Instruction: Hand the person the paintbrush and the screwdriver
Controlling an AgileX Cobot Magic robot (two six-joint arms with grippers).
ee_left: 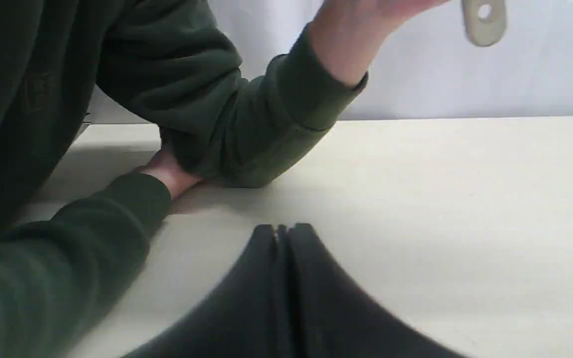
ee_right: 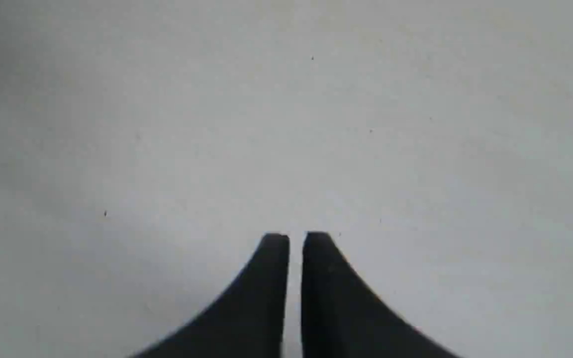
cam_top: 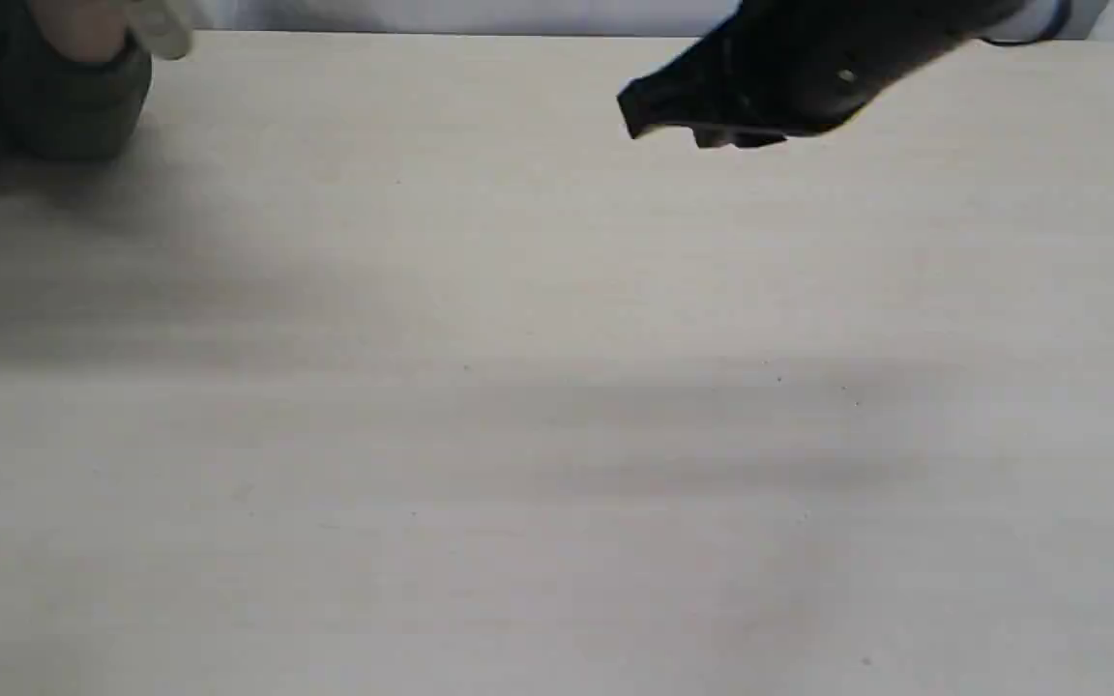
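We judge the paintbrush light and stiff-handled, best gripped mid-handle; the person holds it at 10 o'clock on the bench. Left hand and right hand closed, empty.

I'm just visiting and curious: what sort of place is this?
Likely a robotics lab bench: a plain pale table, a white wall, the black left gripper and right gripper, and a person holding a paintbrush.

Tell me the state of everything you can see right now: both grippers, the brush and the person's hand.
left gripper: shut, empty.
right gripper: shut but for a thin gap, empty.
paintbrush: up clear of the table, only its handle end showing.
person's hand: raised, apparently holding the paintbrush.
screwdriver: not in view.
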